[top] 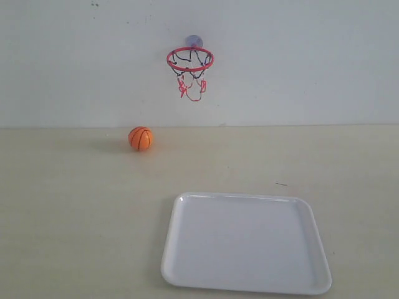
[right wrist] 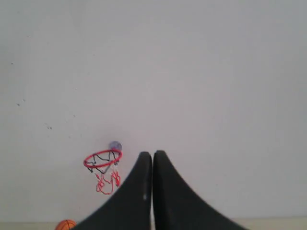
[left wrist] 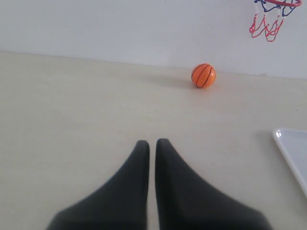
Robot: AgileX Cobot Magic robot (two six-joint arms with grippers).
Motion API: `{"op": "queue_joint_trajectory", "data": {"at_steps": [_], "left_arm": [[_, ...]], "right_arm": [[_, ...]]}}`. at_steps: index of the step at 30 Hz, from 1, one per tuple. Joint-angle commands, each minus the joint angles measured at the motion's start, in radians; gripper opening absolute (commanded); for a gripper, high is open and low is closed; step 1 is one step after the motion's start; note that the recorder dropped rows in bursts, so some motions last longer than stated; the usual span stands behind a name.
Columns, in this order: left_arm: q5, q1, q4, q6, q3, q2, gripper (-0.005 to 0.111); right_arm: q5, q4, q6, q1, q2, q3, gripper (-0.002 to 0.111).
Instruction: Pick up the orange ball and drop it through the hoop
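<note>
The orange ball rests on the beige table near the back wall, left of the middle. High on that wall hangs the hoop, its red ring and black-and-red net held by a round suction cup. Neither arm shows in the exterior view. In the left wrist view my left gripper is shut and empty, low over the table, with the ball well ahead of it and the hoop's net at the picture's corner. My right gripper is shut and empty, facing the wall, the hoop beside it and the ball barely showing.
A white square tray lies on the table at the front, right of the middle; its corner shows in the left wrist view. A small dark mark sits on the table behind the tray.
</note>
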Motion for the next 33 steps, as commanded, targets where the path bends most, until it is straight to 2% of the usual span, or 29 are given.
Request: {"op": "queue_joint_trajectory", "data": {"at_steps": [1,10,22,27,33], "left_arm": [[0.0,-0.004,0.008,-0.006,0.003,-0.003,0.004],[0.0,-0.004,0.008,-0.006,0.003,-0.003,0.004],[0.0,-0.004,0.008,-0.006,0.003,-0.003,0.004],[0.0,-0.004,0.008,-0.006,0.003,-0.003,0.004],[0.0,-0.004,0.008,-0.006,0.003,-0.003,0.004]], "right_arm": [[0.087,0.173,-0.153,0.001,-0.07,0.077,0.0],[0.187,0.181,-0.211,0.001,-0.17,0.132,0.0],[0.575,0.181,-0.253,0.001,-0.192,0.132,0.0],[0.635,0.187,-0.339,0.001,-0.192,0.132,0.0],[0.635,0.195,-0.348,0.001,-0.192,0.132,0.0]]}}
